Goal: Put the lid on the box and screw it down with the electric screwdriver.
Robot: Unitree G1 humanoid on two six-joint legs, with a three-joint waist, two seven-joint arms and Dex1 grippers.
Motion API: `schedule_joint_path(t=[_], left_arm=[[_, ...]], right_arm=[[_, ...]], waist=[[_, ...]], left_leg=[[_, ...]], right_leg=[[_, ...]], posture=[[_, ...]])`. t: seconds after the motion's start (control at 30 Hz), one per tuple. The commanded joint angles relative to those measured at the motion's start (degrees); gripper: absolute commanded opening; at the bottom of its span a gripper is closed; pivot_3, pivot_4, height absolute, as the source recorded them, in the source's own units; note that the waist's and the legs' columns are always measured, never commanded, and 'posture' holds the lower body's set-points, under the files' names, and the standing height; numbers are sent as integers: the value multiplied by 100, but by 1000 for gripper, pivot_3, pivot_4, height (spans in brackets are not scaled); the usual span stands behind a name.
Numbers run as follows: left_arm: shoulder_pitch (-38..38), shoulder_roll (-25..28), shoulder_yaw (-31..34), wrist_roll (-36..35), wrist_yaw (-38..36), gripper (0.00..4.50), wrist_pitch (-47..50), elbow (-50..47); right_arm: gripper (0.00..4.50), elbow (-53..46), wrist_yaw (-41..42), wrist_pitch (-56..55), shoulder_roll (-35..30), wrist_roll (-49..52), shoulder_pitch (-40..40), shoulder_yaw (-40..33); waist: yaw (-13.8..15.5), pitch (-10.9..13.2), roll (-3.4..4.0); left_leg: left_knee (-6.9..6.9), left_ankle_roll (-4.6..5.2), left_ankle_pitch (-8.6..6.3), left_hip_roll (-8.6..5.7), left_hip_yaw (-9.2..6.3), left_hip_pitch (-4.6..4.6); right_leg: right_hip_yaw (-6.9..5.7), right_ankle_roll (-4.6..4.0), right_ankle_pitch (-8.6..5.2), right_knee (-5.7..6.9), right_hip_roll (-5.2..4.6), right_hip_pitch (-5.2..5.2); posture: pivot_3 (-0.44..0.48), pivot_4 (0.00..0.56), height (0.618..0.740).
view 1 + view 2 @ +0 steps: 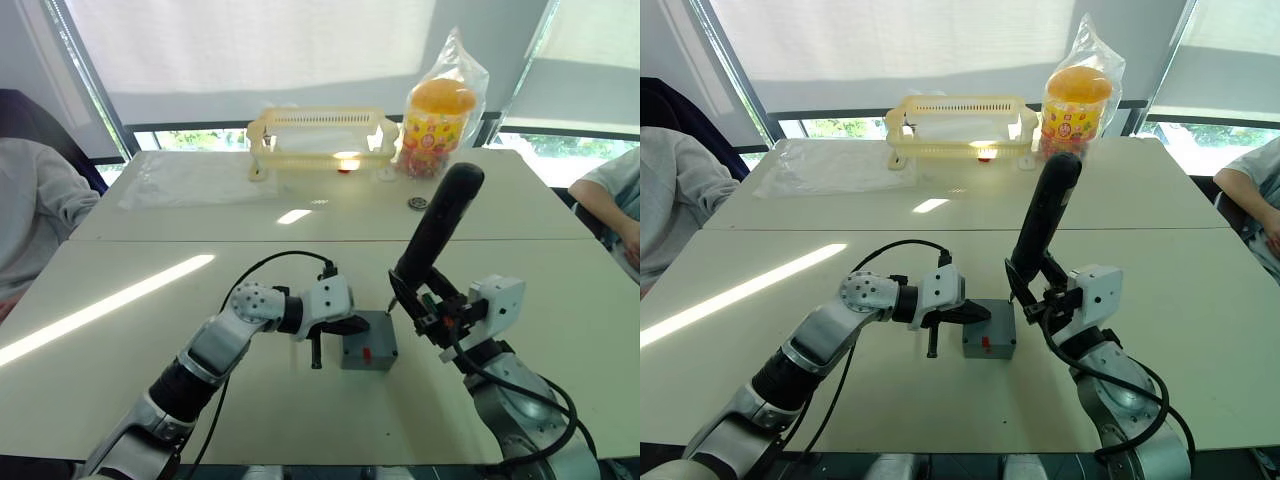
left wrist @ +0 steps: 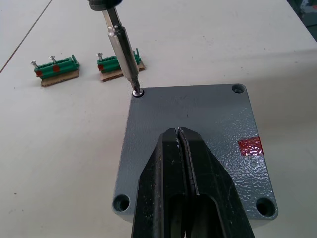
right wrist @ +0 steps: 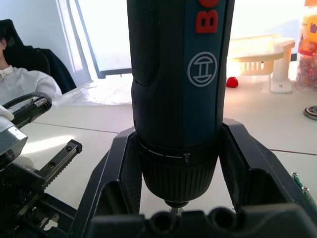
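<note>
**Steadily now: the first corner screw is under the bit**

Already the lid (image 2: 193, 134) sits square on the box (image 1: 368, 352), near the front middle of the table (image 1: 150, 300). The left gripper (image 2: 184, 163) has its two fingers pressed together, with no gap, and their tips bear down on the lid's top as a clamp. The right gripper (image 3: 178, 163) is closed around the electric screwdriver (image 1: 435, 235), which leans slightly, its bit seated in the screw (image 2: 139, 92) at one corner hole. The other three corner holes look empty.

To drive well, I judge the tool should be brought closer to upright over the hole, so the bit does not cam out or cross-thread. Downward pressure should stay modest while the left fingers hold the lid from twisting. Two green terminal blocks (image 2: 86, 69) lie just beyond, clear of the work.
</note>
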Motion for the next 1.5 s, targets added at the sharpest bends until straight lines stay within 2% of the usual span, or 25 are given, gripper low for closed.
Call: schedule_joint_path(t=[0.03,0.3,0.43,0.63,0.93,1.5], left_arm=[[147,86,-240,145,-43,0,225,248],[156,85,-237,153,-26,0,220,241],[165,86,-238,150,-23,0,222,227],[185,91,-255,155,-21,0,224,194],[218,114,-233,156,-20,0,246,164],[185,54,-278,163,10,0,266,200]], right_arm=[[1775,-318,19,-207,35,9,-24,-24],[1775,-119,96,-328,-4,-115,37,-7],[1775,294,243,-565,-80,-426,89,142],[1775,854,360,-766,-111,-636,10,240],[1775,1077,551,-465,-154,-383,297,259],[1775,1318,660,193,-457,-304,134,278]], waist=[[-1,0,0],[-2,-1,0],[-6,-3,-2],[-13,-8,-9],[-12,-37,-35],[4,-127,-66]], left_leg=[[0,0,0,0,0,1],[0,0,0,0,0,6],[0,0,0,0,1,10],[-9,0,-1,2,4,62],[-10,0,-2,7,2,86],[-20,-2,-5,21,-17,101]], right_leg=[[0,0,0,0,0,1],[1,0,0,0,0,5],[1,0,0,0,1,10],[3,-4,-4,-3,0,56],[3,-14,-10,-7,-1,83],[1,-28,-18,-30,-5,100]], posture=[[0,150,740],[0,150,740],[0,150,740],[0,150,740],[0,150,740],[0,150,740]])
